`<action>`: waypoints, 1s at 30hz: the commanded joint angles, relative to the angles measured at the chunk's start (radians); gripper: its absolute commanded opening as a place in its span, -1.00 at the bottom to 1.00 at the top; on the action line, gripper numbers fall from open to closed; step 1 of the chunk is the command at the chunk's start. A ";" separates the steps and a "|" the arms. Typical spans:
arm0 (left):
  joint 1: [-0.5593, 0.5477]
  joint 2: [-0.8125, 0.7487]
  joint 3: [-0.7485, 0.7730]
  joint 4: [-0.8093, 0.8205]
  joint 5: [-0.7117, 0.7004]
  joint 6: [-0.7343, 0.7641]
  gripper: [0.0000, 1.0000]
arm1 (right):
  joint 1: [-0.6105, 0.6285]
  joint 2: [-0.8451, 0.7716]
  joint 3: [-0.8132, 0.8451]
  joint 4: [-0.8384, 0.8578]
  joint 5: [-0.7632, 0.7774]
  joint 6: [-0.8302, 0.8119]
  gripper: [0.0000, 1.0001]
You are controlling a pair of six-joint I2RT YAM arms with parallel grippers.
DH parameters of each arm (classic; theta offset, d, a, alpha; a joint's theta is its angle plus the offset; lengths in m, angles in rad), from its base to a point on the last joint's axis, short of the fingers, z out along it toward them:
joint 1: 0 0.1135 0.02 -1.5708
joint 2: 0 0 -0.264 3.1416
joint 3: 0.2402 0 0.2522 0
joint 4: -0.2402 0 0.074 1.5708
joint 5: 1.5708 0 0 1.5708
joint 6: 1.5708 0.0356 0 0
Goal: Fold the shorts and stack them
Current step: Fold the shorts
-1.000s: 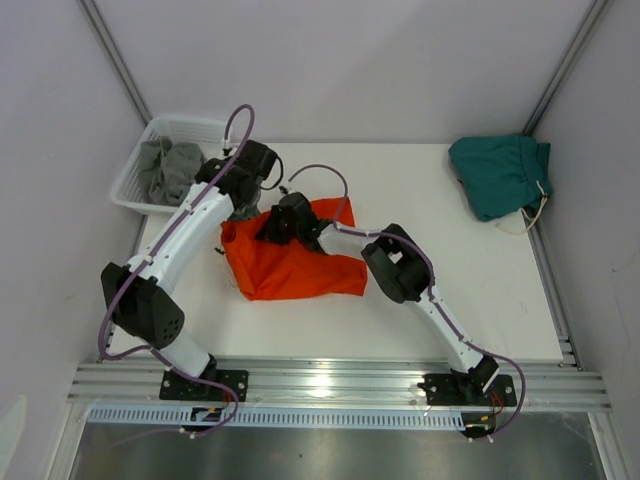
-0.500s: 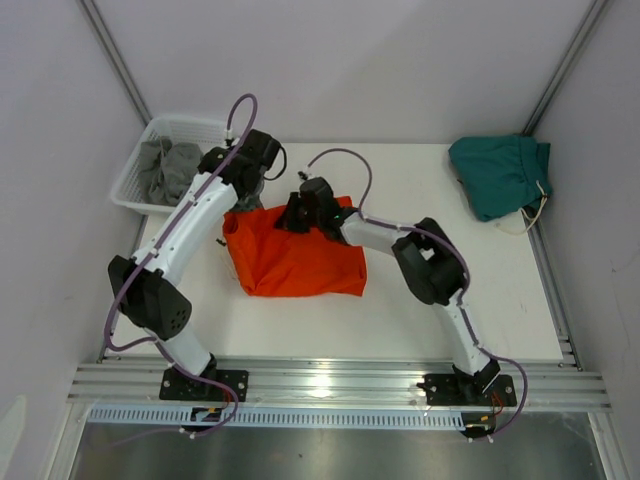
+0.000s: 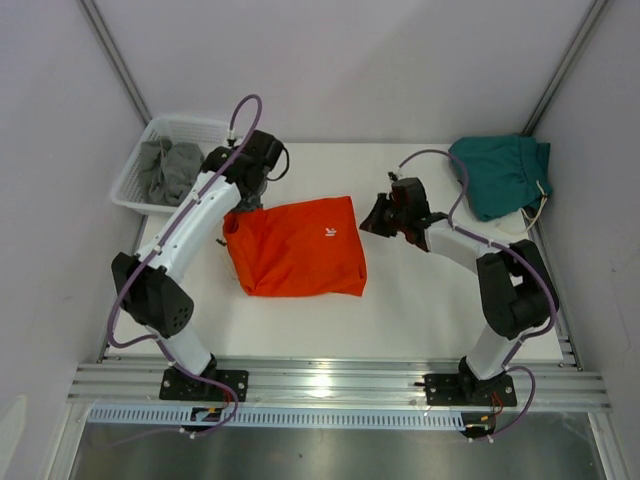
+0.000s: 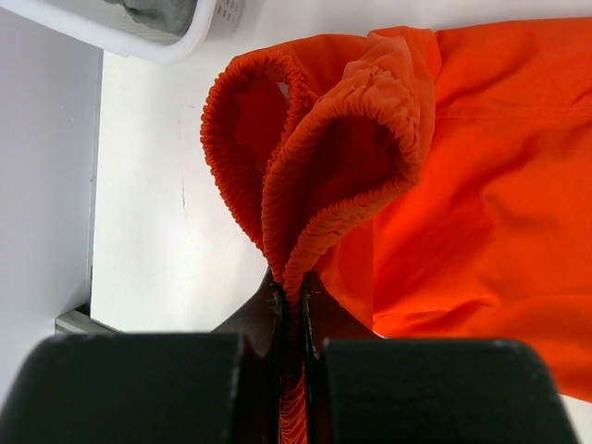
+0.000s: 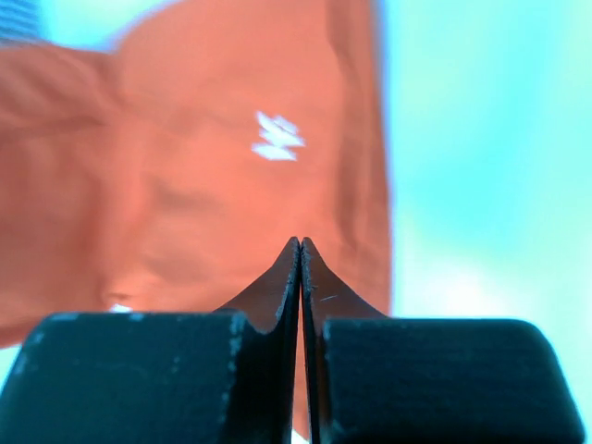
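Now, left hand (image 4: 294, 298) gripping orange shorts (image 3: 300, 255) (waistband edge), right hand (image 5: 301, 248) closed.

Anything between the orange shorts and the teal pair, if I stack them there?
Only the right arm: it and the right gripper hang between the orange shorts and the teal shorts. Nothing else visible lies in that stretch.
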 commanded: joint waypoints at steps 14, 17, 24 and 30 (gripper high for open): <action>-0.143 0.137 0.163 -0.117 -0.213 -0.050 -0.99 | 0.017 0.094 -0.060 -0.017 -0.050 -0.079 -0.95; -0.183 0.181 0.174 -0.150 -0.259 -0.070 -0.99 | 0.032 0.117 -0.060 -0.017 -0.057 -0.081 -0.95; -0.285 0.330 0.380 -0.311 -0.356 -0.149 -0.99 | 0.060 0.189 -0.083 -0.017 -0.035 -0.058 -0.95; -0.384 0.420 0.482 -0.332 -0.382 -0.143 -0.99 | 0.081 0.226 -0.095 0.026 -0.014 -0.033 -0.96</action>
